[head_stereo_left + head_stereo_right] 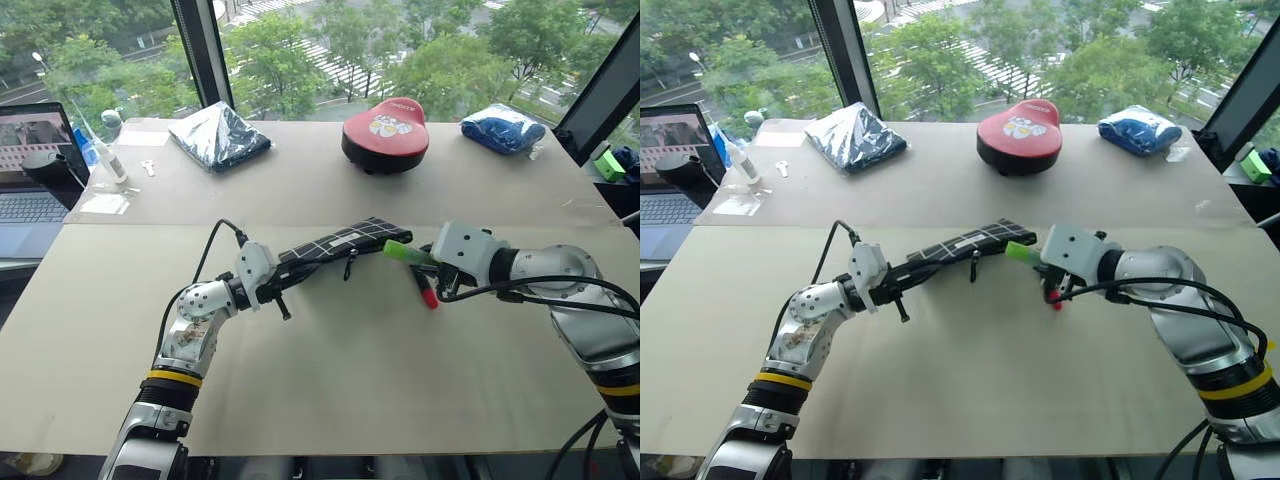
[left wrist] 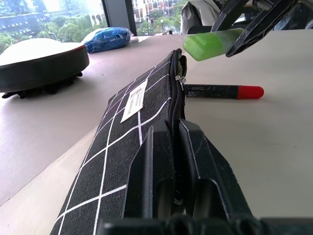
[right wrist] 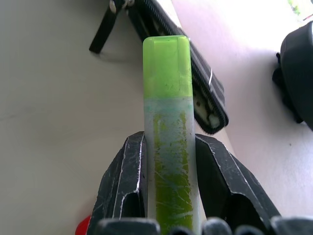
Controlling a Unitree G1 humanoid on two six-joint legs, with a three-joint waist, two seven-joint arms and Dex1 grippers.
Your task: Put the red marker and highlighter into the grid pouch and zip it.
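Tabletop [image 1: 330, 380], right gripper [image 3: 168, 161] clamping highlighter [image 3: 167, 98] near left-held grid pouch [image 1: 335, 246]

Far side of the table [image 1: 330, 390]: a folded dark garment in clear wrap [image 1: 219, 136], a red cushion-like case [image 1: 385, 134] with a printed top, and a blue bagged bundle [image 1: 503, 128]; an open laptop [image 1: 32, 170] stands at the left edge.

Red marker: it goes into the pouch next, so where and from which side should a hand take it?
Grip the red marker mid-barrel, on the dark part, coming from above with fingers across its length. It lies flat on the table beside the pouch's open end, so probably only its long sides offer a hold.
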